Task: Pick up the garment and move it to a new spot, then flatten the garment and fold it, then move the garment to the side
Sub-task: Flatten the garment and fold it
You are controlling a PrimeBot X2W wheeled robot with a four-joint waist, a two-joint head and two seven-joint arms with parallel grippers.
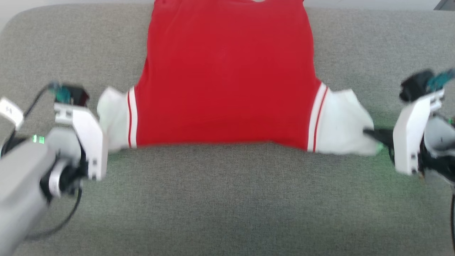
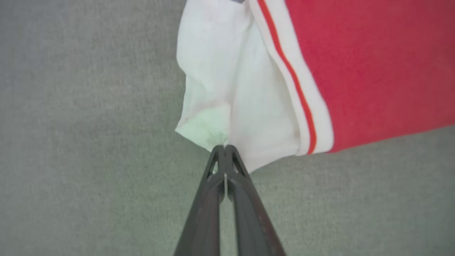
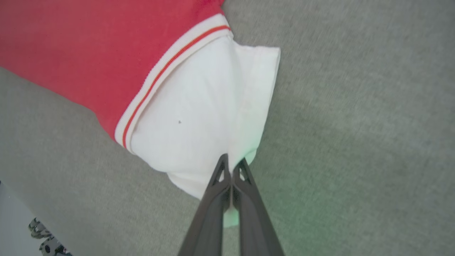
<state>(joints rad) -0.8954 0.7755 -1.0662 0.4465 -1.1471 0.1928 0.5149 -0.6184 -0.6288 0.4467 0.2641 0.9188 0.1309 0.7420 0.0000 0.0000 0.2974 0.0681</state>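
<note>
Left gripper (image 2: 224,148) and right gripper (image 3: 232,163), each clenched on a sleeve end of the garment (image 1: 227,71), a bright red soft fabric shirt

In the left wrist view, two long dark fingers rise from the bottom centre, pressed together, and pinch the lower corner of a white sleeve end at mid-frame, with a crease running up from the tips. In the right wrist view, the fingers are closed the same way on the other white sleeve end, with cloth showing on both sides of them. In the head view the garment lies spread across the upper centre on a grey woven fabric surface (image 1: 227,199), thin white-and-red striped trim (image 1: 131,117) bordering each sleeve, the sleeves reaching toward the left and right edges
</note>
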